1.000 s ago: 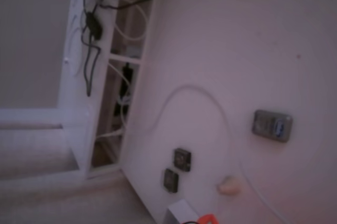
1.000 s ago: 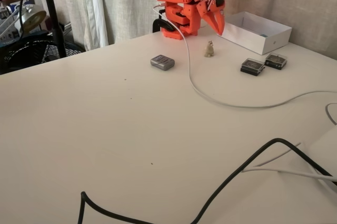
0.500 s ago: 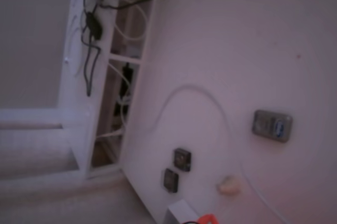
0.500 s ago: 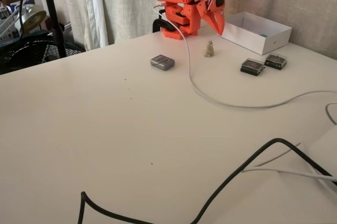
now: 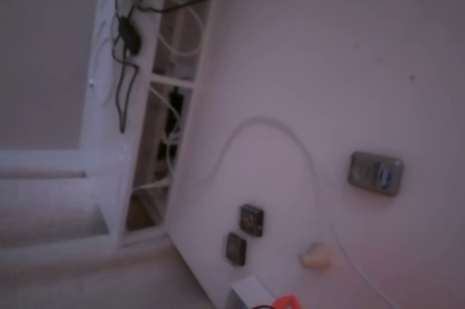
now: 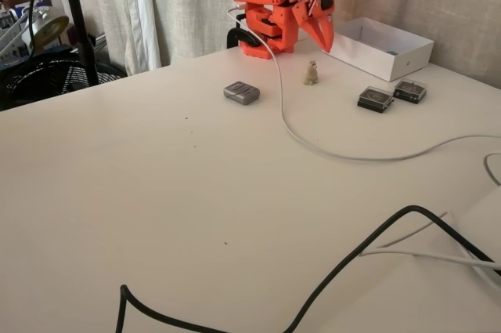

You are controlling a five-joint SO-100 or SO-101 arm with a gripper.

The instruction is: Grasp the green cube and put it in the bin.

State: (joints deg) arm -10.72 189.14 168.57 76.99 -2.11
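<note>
Resting folded at the table's (image 6: 196,192) far edge, the orange pincer (image 6: 319,35) hangs clenched and empty beside the bin (image 6: 381,47), where the green cube (image 6: 392,53) lies.

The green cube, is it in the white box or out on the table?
In. A small teal speck, apparently the green cube, shows inside the white bin by its right wall; none lies on the table. The claw holds nothing visible.

A white surface (image 6: 156,192) carries a grey device (image 6: 241,92), a small beige figurine (image 6: 311,73), two dark chips (image 6: 391,95) (side by side), the bin (image 6: 380,48) far right, and cables (image 6: 329,149).
</note>
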